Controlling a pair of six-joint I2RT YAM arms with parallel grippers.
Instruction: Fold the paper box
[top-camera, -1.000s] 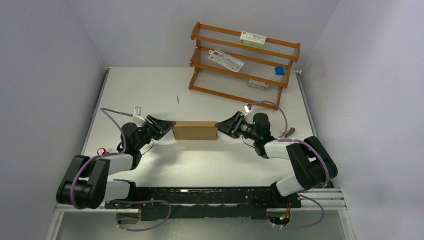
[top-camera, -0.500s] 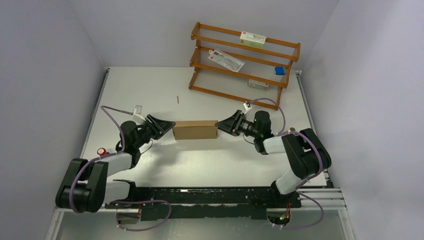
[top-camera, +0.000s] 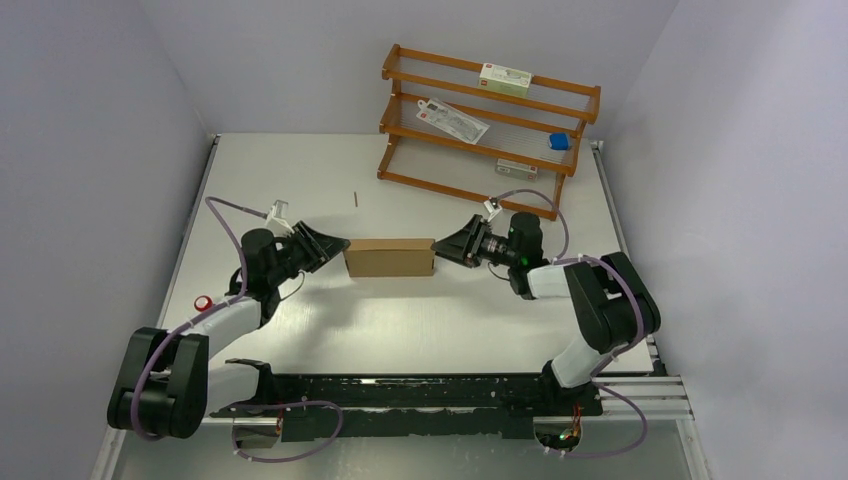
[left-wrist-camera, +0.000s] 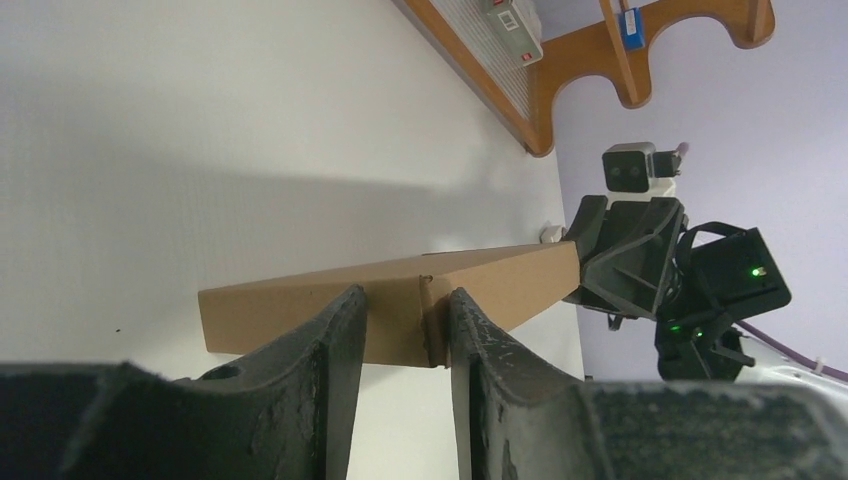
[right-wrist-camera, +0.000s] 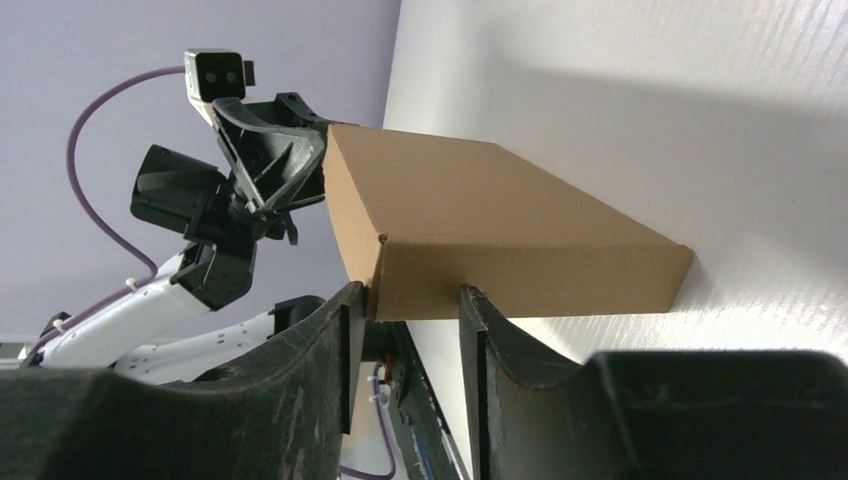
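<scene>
The box (top-camera: 390, 258) lies at the middle of the frame on the desk (top-camera: 420, 330). It is a closed, shallow block with no loose flap showing from above. Folding looks nearly done. Perhaps only the ends need pressing home, though I cannot tell whether the end flaps are tucked. The left hand (top-camera: 337, 246) meets the box's left end and the right hand (top-camera: 441, 250) its right end. In both wrist views the fingers stand partly apart, clasping the box's end between them.
</scene>
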